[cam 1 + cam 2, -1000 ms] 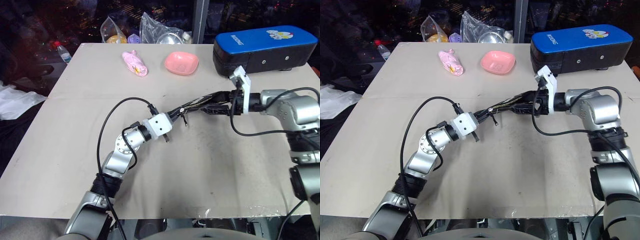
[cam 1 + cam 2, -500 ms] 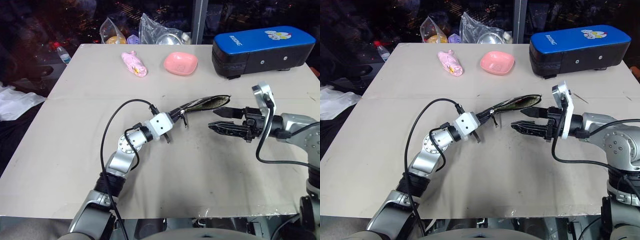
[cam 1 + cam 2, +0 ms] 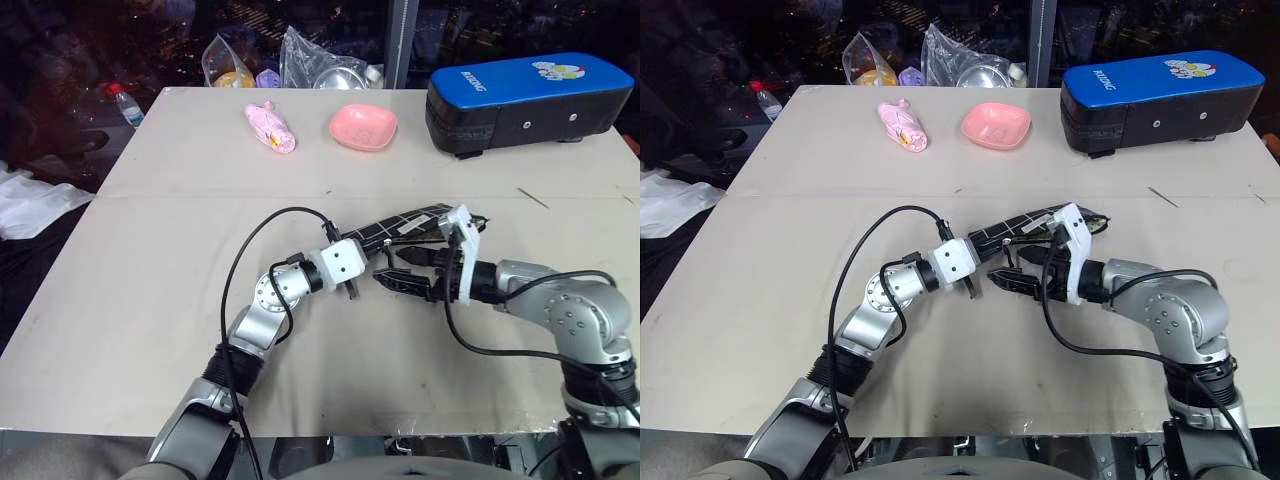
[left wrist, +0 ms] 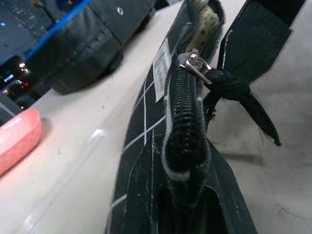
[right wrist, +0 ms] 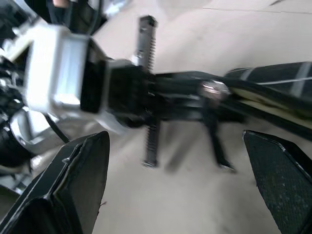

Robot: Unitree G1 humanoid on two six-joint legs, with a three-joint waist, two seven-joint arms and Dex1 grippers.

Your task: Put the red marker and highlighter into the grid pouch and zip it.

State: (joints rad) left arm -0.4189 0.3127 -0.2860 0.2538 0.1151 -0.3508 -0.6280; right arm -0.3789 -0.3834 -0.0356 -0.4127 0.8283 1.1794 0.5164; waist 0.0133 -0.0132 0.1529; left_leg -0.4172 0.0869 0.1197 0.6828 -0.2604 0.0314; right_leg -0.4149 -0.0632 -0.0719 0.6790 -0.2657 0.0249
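Observation:
My left gripper [image 3: 368,256] is shut on the near end of the grid pouch [image 3: 412,221], a black pouch with white grid lines held just above the table. The far end of its mouth gapes open, showing pale lining [image 4: 207,14]. The metal zipper pull [image 4: 194,62] with its black cord sits close to my left gripper, near the white label [image 4: 160,68]. My right gripper [image 3: 388,270] is open, pointing left beneath the pouch, its fingers [image 5: 80,180] on either side of the zipper pull [image 5: 214,89]. The red marker and the highlighter are out of view.
A big blue-and-black hard case [image 3: 525,95] stands at the back right. A pink dish [image 3: 363,126] and a pink toy [image 3: 270,127] lie at the back, plastic bags [image 3: 320,62] behind them. A bottle [image 3: 125,104] stands off the table's left.
My right gripper left the pouch's far end, swung back and leftward, and now sits open under the pouch beside my left gripper. My left gripper and the pouch shifted slightly right and down.

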